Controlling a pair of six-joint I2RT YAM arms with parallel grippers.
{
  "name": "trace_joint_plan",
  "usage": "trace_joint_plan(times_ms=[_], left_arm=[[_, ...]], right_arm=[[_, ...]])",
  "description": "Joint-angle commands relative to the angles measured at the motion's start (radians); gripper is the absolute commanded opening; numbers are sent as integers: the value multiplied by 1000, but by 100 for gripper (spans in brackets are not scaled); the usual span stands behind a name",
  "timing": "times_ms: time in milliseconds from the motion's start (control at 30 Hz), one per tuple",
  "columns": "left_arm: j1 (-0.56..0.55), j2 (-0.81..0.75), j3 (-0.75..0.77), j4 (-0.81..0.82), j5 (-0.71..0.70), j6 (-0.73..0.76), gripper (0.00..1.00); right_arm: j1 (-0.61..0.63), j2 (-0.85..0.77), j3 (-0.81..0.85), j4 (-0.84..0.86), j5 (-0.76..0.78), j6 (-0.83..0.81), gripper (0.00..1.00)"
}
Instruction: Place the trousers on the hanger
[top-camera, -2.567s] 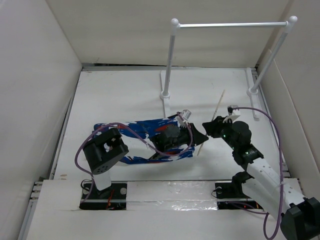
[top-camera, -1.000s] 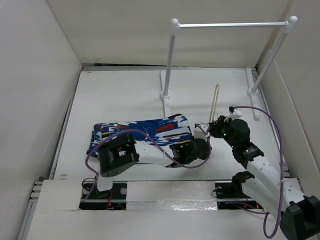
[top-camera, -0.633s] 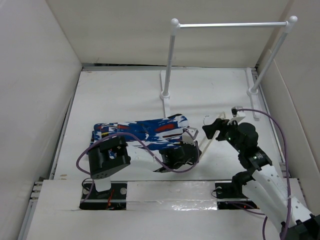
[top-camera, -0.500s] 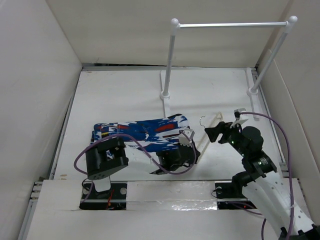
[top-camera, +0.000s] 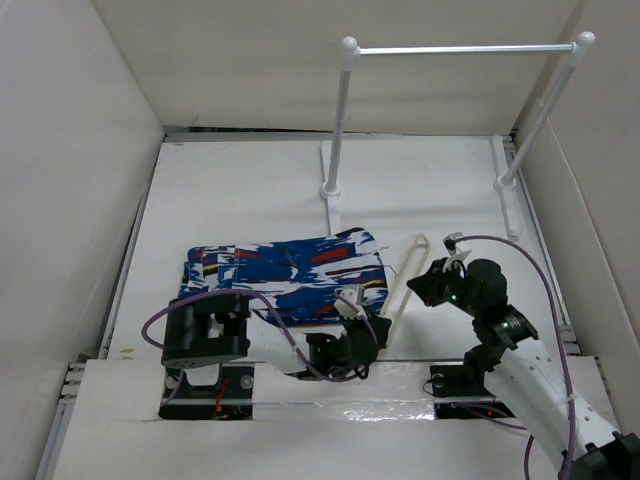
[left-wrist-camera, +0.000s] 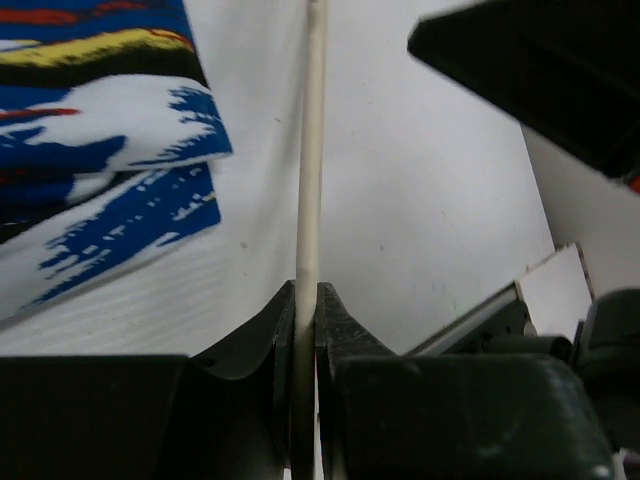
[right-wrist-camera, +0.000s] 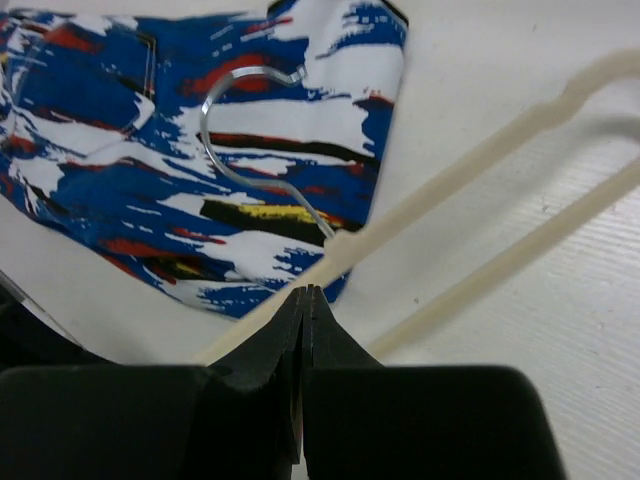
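Filling the overhead view is a white table (top-camera: 240, 190) walled with white panels. At its far right stands a white two-post rail stand (top-camera: 340, 130) with a metal crossbar, its left foot close to the trousers' far edge.

The trousers (top-camera: 270, 265) lie folded flat, left of centre, as a blue block streaked with white, red, black and yellow. Nothing grips them.

Both dark arms reach in from the near edge. The left gripper (left-wrist-camera: 306, 300) sits low, near the trousers' near right corner, with its jaws narrowed tight onto one slim bar of the hanger (top-camera: 403, 285). The right gripper (right-wrist-camera: 303, 300) is just right of the hanger, with its jaws pressed together and no gap showing. Their tips meet the hanger's sloping arm close to where the hook joins. They do not pinch it.

The hanger, thin and pale cream, runs from near left to far right, just beside the trousers' right edge and between the two grippers. In the right wrist view its wire hook (right-wrist-camera: 245, 120) curves over the printed fabric. Contact cannot be told.
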Motion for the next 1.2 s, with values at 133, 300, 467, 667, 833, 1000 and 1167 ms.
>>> trace_joint_plan(times_ms=[133,300,467,667,833,1000,1167], left_arm=[[34,39,-7,-6,-209,-156,0],[100,67,7,-11,-194,-180,0],[110,79,-8,84,-125,-127,0],[110,125,-8,118,-68,-153,0],[110,162,-2,156,-29,-159,0],[110,165,-7,155,-42,-168,0],[110,173,-5,159,-46,-164,0]], right_arm=[[-2,7,-38,148,-64,4,0],[-2,111,-84,278,-38,17,12],[-2,376,-37,424,-75,-28,14],[-2,604,21,562,-112,-48,21],[7,684,34,622,-94,-42,23],[28,728,81,594,-18,-51,29],[38,865,150,608,-14,-59,44]])
